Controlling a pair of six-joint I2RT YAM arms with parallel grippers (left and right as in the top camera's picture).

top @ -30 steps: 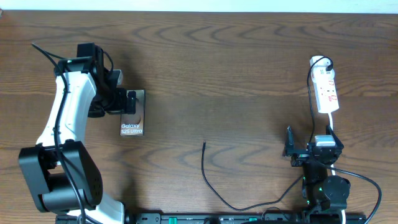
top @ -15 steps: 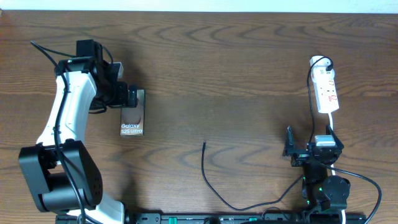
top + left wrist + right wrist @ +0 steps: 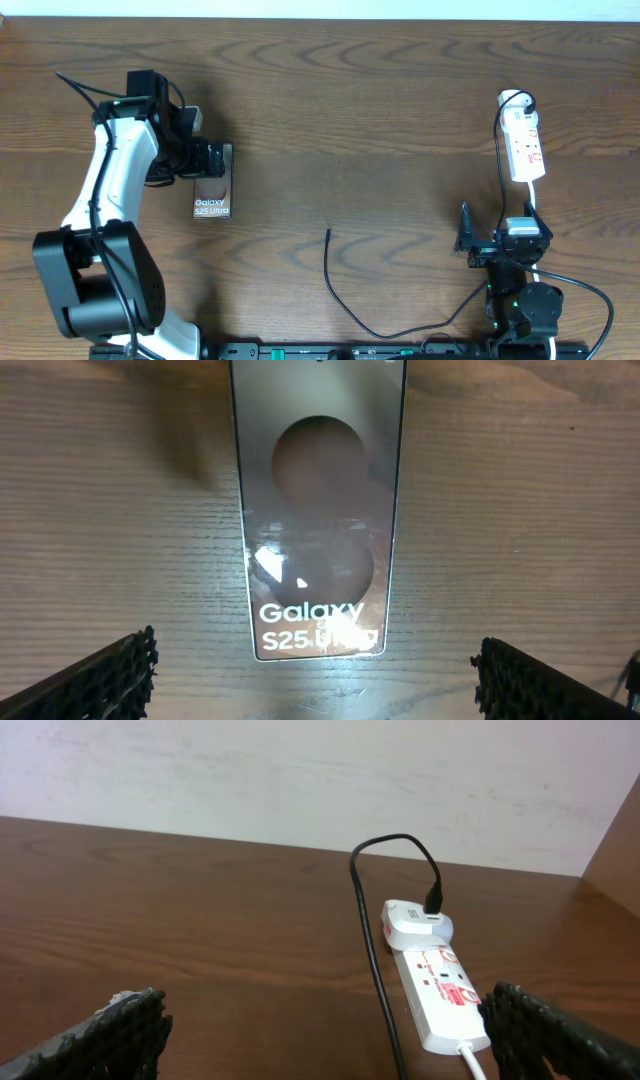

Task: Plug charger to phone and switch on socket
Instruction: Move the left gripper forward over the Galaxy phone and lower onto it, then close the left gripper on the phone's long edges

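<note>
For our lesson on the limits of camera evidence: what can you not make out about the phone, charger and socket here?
Phone: far end hidden under the left gripper overhead, cut off by the top edge in the left wrist view; its port shows nowhere.
Charger tip: too small overhead to tell its shape.
Socket switches: too small in overhead and right wrist views to tell on or off.

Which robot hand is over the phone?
The left gripper, open above the phone. The right gripper is across the table, near the socket.
</note>
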